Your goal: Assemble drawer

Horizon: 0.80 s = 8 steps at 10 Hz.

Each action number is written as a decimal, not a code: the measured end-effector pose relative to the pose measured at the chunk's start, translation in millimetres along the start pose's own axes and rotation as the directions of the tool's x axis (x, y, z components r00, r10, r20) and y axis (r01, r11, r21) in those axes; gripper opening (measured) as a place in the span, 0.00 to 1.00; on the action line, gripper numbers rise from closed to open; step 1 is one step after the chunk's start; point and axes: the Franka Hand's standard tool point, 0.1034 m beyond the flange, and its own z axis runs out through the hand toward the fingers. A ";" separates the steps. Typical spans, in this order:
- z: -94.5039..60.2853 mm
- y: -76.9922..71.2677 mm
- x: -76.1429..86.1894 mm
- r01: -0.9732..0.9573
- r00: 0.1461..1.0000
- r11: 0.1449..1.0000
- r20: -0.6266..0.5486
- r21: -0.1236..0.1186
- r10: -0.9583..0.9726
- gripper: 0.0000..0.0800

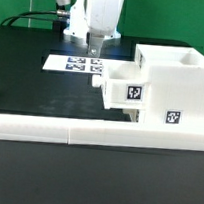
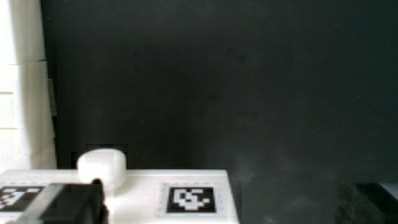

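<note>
One big white drawer housing [image 1: 177,86] is sitting on the black bench [image 1: 21,83] at the exterior view's right, just behind the long white border bar [image 1: 87,136], and a smaller tray [image 1: 129,88] with a black-and-white tag is poking out of its side with a little round knob [image 1: 95,80] at its end. Up behind the tray, the robot's pincer [image 1: 95,44] is hanging over the marker board [image 1: 73,63], and it is released. Close up in the wrist view, the tray top [image 2: 178,195] and its knob [image 2: 100,165] are showing against the dark bench [image 2: 231,80].
</note>
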 end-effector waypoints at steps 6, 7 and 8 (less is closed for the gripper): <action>39.0 0.3 -33.0 0.042 0.974 0.999 -0.226 0.031 -0.034 0.81; 39.0 2.1 -27.3 0.020 0.975 0.999 -0.220 0.036 -0.012 0.81; 40.0 2.4 -21.0 0.019 0.975 0.999 -0.224 0.040 -0.010 0.81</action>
